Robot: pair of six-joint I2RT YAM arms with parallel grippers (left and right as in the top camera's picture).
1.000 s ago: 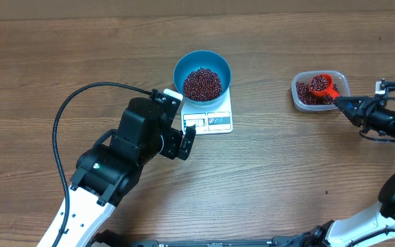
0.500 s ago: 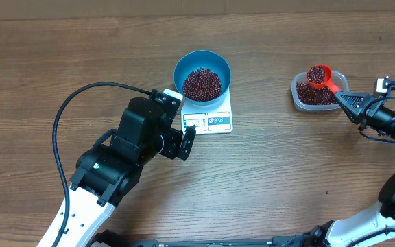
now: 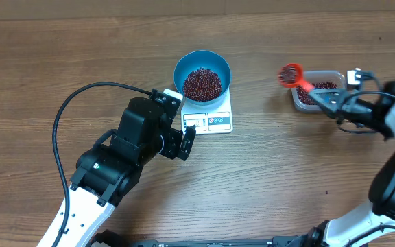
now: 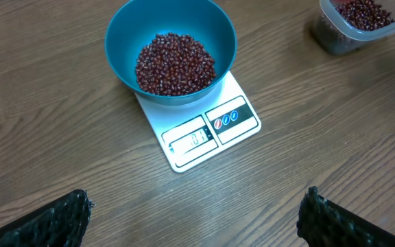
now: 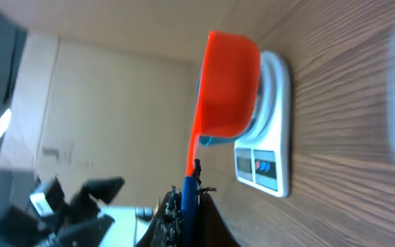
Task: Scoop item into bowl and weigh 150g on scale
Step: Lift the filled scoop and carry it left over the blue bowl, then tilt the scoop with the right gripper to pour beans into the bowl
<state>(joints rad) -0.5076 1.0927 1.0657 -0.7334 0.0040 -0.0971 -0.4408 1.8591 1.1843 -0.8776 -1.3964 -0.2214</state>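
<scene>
right claw (image 3: pixel 326 101) tight on orange scoop (image 3: pixel 291 74), cup just beyond the tub (image 3: pixel 335 74) rim over bare table (image 3: pixel 266 158); left claw (image 4: pixel 194 223) wide

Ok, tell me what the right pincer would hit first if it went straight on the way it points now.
Shut on the red scoop, the right pincer points left across the table toward the blue bowl on the scale. The bowl probably comes first, though height is unclear.

A wooden table (image 3: pixel 46 55) fills the overhead frame. At its upper right sits a clear plastic tub (image 3: pixel 329 73). An orange scoop (image 3: pixel 291 74) is just left of the tub, its cup over bare wood, its handle slanting down-right across the tub's left corner.
</scene>
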